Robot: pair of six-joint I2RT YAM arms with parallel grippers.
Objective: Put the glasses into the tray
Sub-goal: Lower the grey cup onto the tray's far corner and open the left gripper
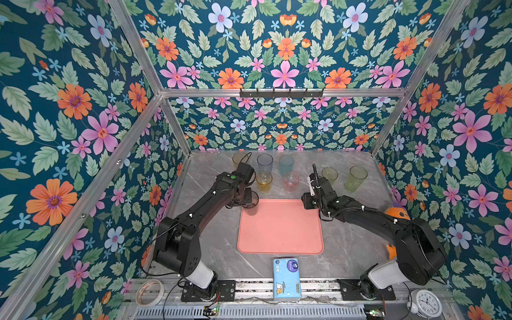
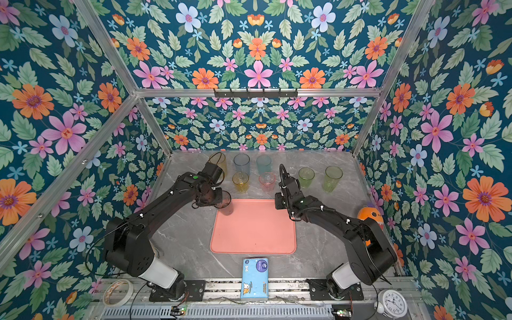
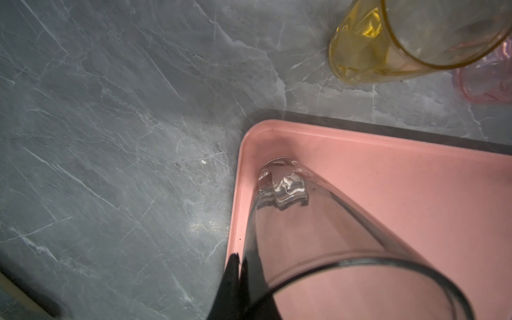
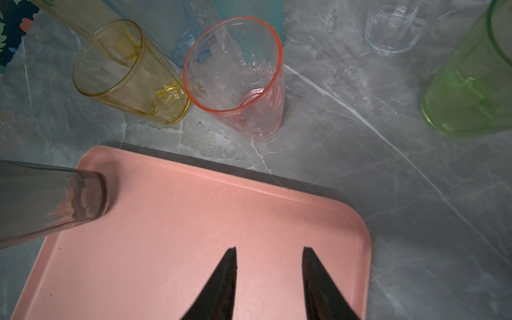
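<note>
Glasses [image 2: 267, 181] number nine. Eight show in both top views. The ninth, the clear tumbler [image 4: 392, 30], shows only in the right wrist view, because the right arm [image 1: 368, 216] covers it from above. Eight stand on the grey marbled surface [image 1: 349, 243] beyond the single salmon tray [image 1: 279, 235]. These are the clear one, the amber tumbler [image 1: 238, 159], partly behind the left arm [image 1: 205, 205], the blue-grey tumbler [image 1: 264, 163], the teal tumbler [image 1: 286, 164], the yellow tumbler [image 1: 264, 181], the pink tumbler [image 1: 290, 181], the short green tumbler [image 1: 329, 176] and the tall green tumbler [image 1: 355, 178]. The smoky grey tumbler [image 1: 250, 206] is upright inside the tray's far left corner, with the left pincer [image 3: 239, 257] clenched on its rim. The right pincer [image 4: 270, 255] hangs released and empty above the tray's far right corner. At the front lie one blue tissue pack [image 1: 286, 278] with a cartoon print whose lettering is too small to read, one tape roll [image 1: 149, 292] and one white alarm clock [image 1: 426, 303]. One orange toy [image 1: 396, 212] sits half hidden behind the right arm.
</note>
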